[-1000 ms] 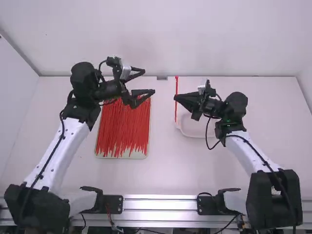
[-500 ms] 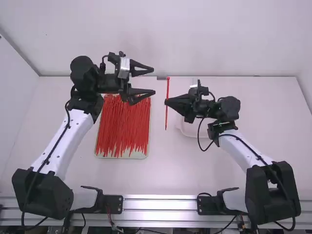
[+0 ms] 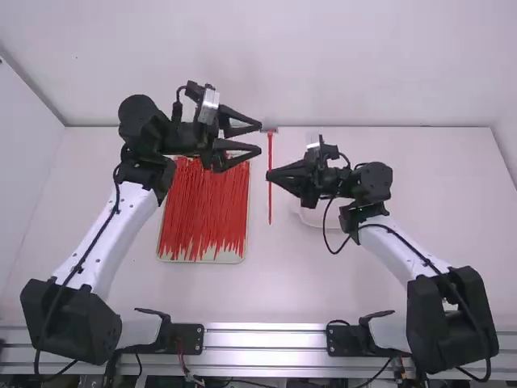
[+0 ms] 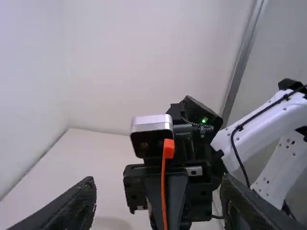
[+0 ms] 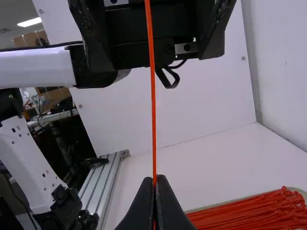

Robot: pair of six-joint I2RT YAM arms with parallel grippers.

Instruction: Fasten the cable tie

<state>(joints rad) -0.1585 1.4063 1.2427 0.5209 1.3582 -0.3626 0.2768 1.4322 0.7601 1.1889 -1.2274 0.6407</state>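
Observation:
A single red cable tie (image 3: pixel 270 178) stands upright in the air between the two arms, pinched near its middle by my right gripper (image 3: pixel 271 174), which is shut on it. In the right wrist view the cable tie (image 5: pixel 152 105) rises straight from the closed fingertips (image 5: pixel 154 187). My left gripper (image 3: pixel 254 139) is raised and open, its fingers spread just left of the tie's upper end. The left wrist view has the cable tie (image 4: pixel 164 191) upright in front of the right gripper's body, between my wide-spread fingers (image 4: pixel 72 208).
A pile of red cable ties (image 3: pixel 203 212) lies on a pale tray (image 3: pixel 202 259) under the left arm. A white container (image 3: pixel 311 214) sits beneath the right gripper. The table's right side and front are bare.
My right gripper has carried the tie leftward toward the left gripper. The left gripper has risen and swung right, its open fingers now beside the tie's top.

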